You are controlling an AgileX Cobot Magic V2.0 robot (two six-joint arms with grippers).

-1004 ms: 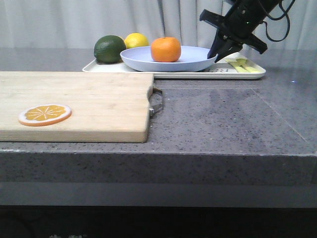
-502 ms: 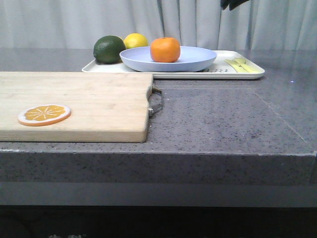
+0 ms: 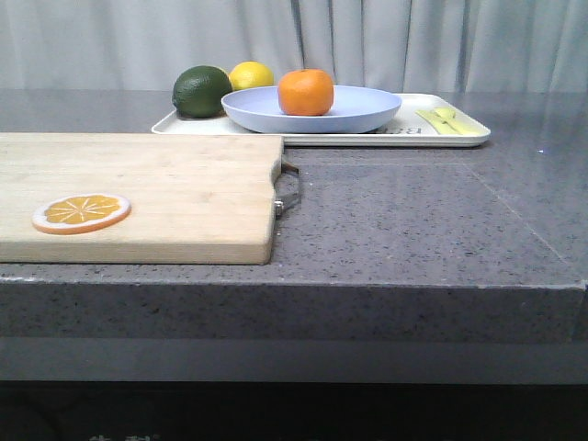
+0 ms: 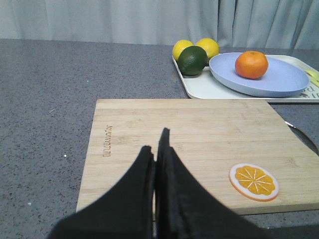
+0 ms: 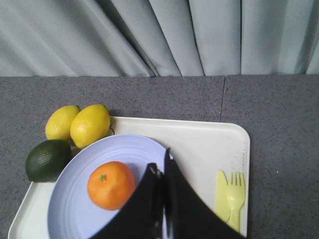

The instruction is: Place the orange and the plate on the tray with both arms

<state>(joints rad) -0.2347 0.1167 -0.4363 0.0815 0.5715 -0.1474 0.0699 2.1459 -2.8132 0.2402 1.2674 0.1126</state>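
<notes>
Grey speckled counter (image 3: pixel 413 220) w/ pale grey curtain (image 3: pixel 367 41) behind. Change vs. earlier frames: right arm, which stood over the tray's right end a sec ago and was nearly out of the front view half a sec ago, is now gone from that view; items unmoved. Count: 1 tray (image 3: pixel 404 138), 1 plate (image 3: pixel 367 112), 1 orange (image 3: pixel 306 92), 2 lemons (image 5: pixel 90 125) (front view shows only one), 1 dark green fruit (image 3: pixel 202 91), 1 yellow fork (image 5: pixel 235 191) + 1 yellow knife (image 5: pixel 222 194), 1 cutting board (image 3: pixel 165 188) w/ metal handle (image 3: pixel 288 191), 1 orange slice (image 3: pixel 81 212). Orange sits on plate, plate sits on tray. Tray's long axis runs across the front view, left-right; orange's stem dimple faces up in right wrist view. Right gripper (image 5: pixel 162 167): fingers together, nothing between, hanging above plate's edge, orange just beside the tips, fork and knife on the other side. Left gripper (image 4: pixel 155 149): fingers together, empty, over the cutting board; slice lies off to one side of the tips, tray w/ plate and orange well ahead of them.
</notes>
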